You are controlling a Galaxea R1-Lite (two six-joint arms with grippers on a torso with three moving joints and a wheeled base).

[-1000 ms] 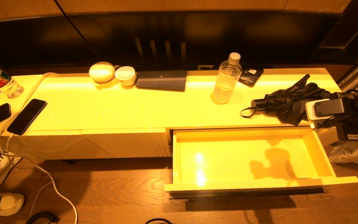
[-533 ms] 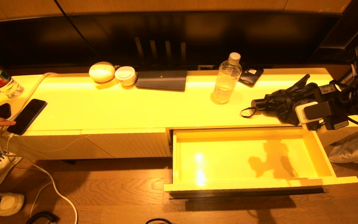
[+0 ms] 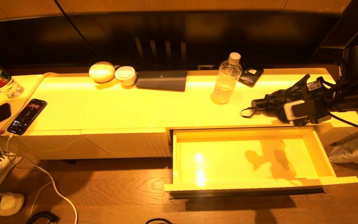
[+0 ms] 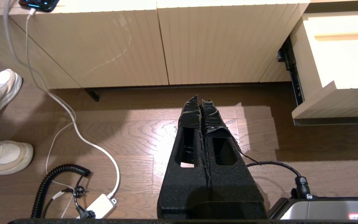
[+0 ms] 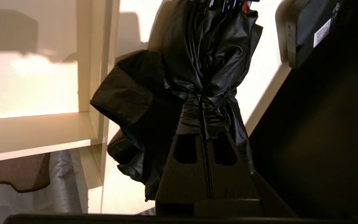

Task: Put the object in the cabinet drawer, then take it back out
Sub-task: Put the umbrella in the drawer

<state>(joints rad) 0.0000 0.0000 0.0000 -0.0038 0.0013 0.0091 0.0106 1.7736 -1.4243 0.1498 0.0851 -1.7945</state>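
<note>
The right tool (image 5: pixel 202 107), jaws pressed together, is nosed against the limp, slippery folded umbrella (image 3: pixel 280 101); its stiff handle (image 3: pixel 258 104) is judged the surer grip.

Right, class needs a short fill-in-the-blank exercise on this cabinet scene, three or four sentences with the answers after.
1. The cabinet drawer stands pulled ____.
2. The black folded umbrella lies on the cabinet ____, not in the drawer.
3. The right gripper reaches the umbrella with its fingers ____.
4. The clear bottle near the umbrella stands ____.

Missing words: open; top; shut; upright
</note>
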